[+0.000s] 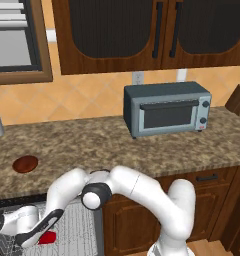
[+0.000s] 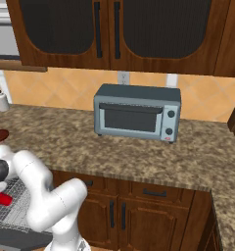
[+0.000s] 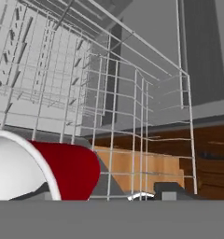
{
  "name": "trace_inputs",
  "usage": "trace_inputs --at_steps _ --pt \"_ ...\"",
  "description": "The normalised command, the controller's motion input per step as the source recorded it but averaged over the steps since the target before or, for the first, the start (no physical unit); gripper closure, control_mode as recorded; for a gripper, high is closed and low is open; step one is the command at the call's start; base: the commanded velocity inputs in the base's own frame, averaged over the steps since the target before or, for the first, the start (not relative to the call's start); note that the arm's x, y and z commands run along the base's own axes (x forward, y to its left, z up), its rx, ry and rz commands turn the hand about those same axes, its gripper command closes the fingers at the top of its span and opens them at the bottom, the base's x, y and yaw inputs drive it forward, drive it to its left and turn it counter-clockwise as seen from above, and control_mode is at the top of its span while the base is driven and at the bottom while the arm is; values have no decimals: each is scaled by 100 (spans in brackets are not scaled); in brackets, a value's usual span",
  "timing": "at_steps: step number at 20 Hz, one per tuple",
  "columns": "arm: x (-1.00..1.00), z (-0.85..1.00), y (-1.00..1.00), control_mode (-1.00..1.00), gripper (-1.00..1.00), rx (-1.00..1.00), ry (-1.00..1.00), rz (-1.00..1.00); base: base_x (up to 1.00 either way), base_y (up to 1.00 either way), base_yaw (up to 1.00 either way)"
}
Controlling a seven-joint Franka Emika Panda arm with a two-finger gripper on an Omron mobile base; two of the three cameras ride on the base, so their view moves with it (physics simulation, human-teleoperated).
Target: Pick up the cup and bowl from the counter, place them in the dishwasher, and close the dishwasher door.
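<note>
Hand view, 8 o'clock: cup point(image 3: 67, 170) on its side in dishwasher point(image 3: 132, 116) rack, white mouth toward camera. Gripper point(image 1: 3, 231) down in rack, cup point(image 1: 48, 237) beside it; cannot tell jaw spread or contact. Farther, at left in left base view: bowl point(image 1: 25, 163) on counter point(image 1: 117, 145). Toaster oven point(image 1: 167, 108) at back.

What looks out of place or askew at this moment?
The red cup lies on its side in the dishwasher's white wire rack rather than upright, rim toward the hand camera. The dark bowl sits on the granite counter. Nothing spilled or damaged.
</note>
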Motion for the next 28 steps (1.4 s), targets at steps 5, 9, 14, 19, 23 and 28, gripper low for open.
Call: trace_inputs --at_steps 5,9,14,19,23,28 --pt "17 0 0 -100 -100 8 6 0 0 0 0" --pt "9 0 0 -100 -100 31 1 0 0 0 0" --pt "0 0 0 -100 -100 42 0 0 0 0 0" --pt "0 9 0 -100 -100 37 0 0 0 0 0" --pt "-2 60 -7 -100 -100 21 0 0 0 0 0" --pt "-11 96 -26 -100 -100 20 0 -1 0 0 0"
